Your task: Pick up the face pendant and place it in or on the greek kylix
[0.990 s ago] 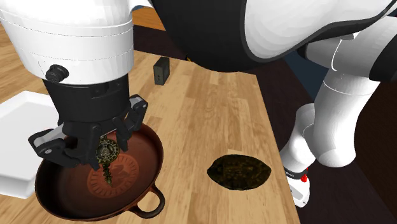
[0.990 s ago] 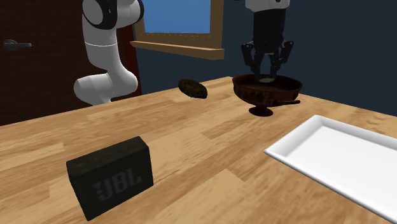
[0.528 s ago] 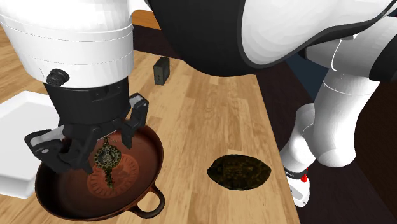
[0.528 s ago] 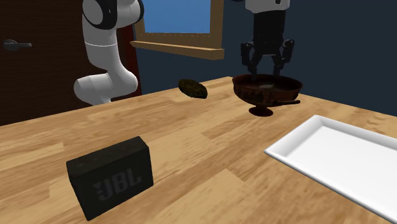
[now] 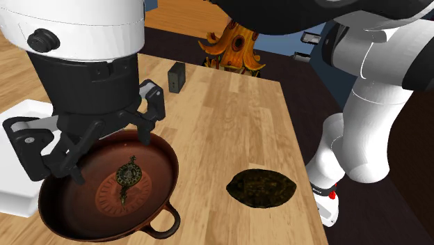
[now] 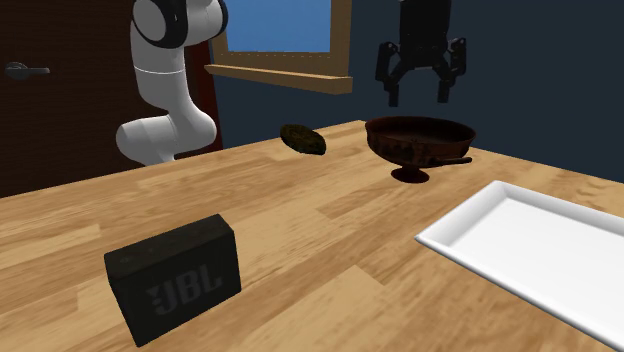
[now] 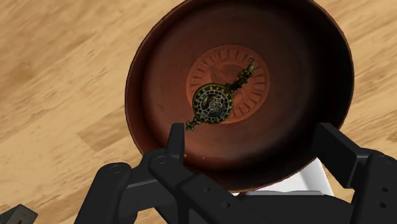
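well, in the shoulder view my pincer [image 5: 111, 149] is hanging wide open above the reddish-brown kylix [image 5: 69, 223], and the face pendant [image 5: 128, 175] is lying at the bowl's middle. in the second exterior view my fingers are standing apart over the kylix on the wooden table [image 6: 300, 230]. in the wrist view the pendant is resting inside the bowl, touching neither finger.

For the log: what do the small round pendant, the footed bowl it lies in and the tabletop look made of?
Small round pendant: dark tarnished metal, probably brass or bronze, with dull gold glints. Reddish-brown footed bowl: looks like glazed ceramic, smooth with a faint sheen and a painted medallion. Tabletop: light wood, visible grain.
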